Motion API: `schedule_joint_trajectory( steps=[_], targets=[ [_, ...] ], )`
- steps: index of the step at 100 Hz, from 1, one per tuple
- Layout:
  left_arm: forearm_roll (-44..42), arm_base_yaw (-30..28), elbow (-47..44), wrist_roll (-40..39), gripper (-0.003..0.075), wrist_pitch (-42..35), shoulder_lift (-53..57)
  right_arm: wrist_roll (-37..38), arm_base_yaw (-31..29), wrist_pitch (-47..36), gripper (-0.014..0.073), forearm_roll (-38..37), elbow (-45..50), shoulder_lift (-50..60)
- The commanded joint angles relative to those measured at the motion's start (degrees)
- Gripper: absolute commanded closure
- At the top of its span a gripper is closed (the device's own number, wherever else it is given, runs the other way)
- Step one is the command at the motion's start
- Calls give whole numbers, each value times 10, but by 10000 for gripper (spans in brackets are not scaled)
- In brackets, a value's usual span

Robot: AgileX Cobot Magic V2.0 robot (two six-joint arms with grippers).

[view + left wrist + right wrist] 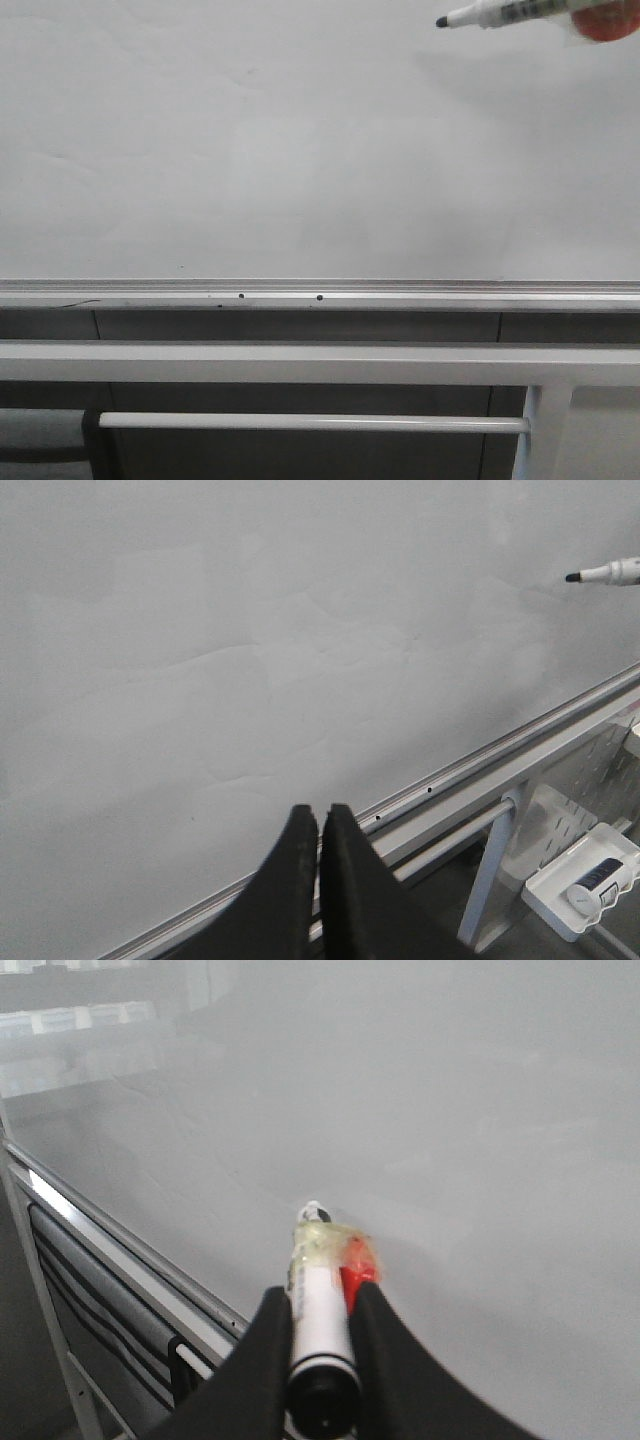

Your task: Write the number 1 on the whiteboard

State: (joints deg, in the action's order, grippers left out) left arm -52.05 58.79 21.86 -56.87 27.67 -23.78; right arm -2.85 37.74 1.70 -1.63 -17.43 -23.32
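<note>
The whiteboard (300, 150) fills the front view as a glossy white-grey panel with a silver bottom rail (320, 293); no stroke of the number 1 shows on it. A white marker pen (500, 14) with a black tip pointing left enters at the top right, a red piece taped to it. In the right wrist view my right gripper (322, 1305) is shut on the marker pen (318, 1310), whose tip points at the whiteboard (450, 1130). My left gripper (320, 815) is shut and empty, in front of the board's lower rail (500, 748). The pen (605, 573) shows far off there.
Below the rail run grey horizontal bars (300, 362) and a thin white tube (310, 422). Two small dark dots (241, 296) sit on the rail. A white tray (580, 880) with a cylindrical item sits low beside the frame in the left wrist view.
</note>
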Motion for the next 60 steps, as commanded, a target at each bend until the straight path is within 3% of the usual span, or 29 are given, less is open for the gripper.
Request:
schedule_joint_trajectory(
  steps=[1,60],
  targets=[
    [-19,5,17,-8,741,-29,-3,-1,-3,-67,638,-5,-17,-26],
    [-22,5,17,-8,741,-29,-3,-15,-13,-103,638,-5,-17,-61]
  ],
)
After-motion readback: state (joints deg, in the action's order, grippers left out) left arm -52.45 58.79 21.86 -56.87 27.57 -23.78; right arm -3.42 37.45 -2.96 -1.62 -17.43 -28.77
